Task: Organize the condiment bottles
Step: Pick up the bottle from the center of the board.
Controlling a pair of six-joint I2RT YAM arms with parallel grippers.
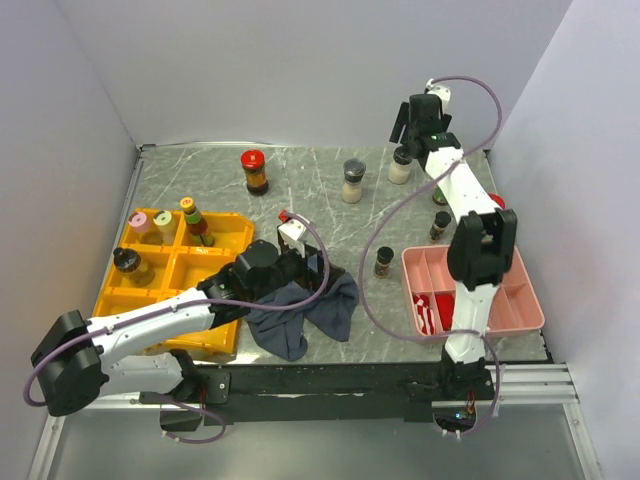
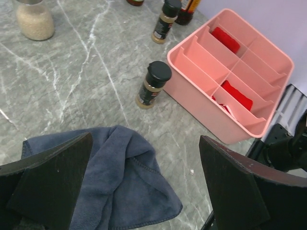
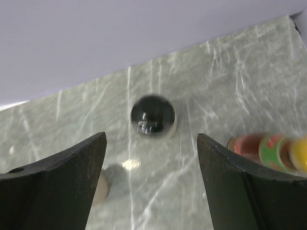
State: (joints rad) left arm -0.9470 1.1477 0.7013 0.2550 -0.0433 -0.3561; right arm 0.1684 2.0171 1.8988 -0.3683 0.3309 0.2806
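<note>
Grey marbled bench, pale lilac walls on three sides.

Near edge, middle: a dark cloth lies crumpled. The left jaws hang well above it, spread wide, holding nothing and touching nothing. Judgement: the left arm is free between picks and faces the loose jars on the right.

Just past the cloth, a black-capped jar stands upright beside the wall of the pink tray, outside it. A second dark-capped jar stands further on, also outside. The pink tray's slots show only red items; I cannot tell what they are.

Left side: the yellow tray carries four bottles, all upright. A black-topped one is nearer; a pink-topped jar, a pale-green-topped jar and a sauce bottle stand behind it. I cannot tell which compartment each one occupies. Other compartments are bare. Judgement: this tray is where the bottles are being collected, and more than half are not yet in it.

Mid-bench: a grey-capped jar and a red-capped jar stand loose and well apart.

Far right: the right jaws are wide open and empty, above a pale-filled jar. Its dark cap sits centred between the fingers in the wrist view, with no contact visible. Judgement: the right arm is lined up for a top-down grasp of this jar.
</note>
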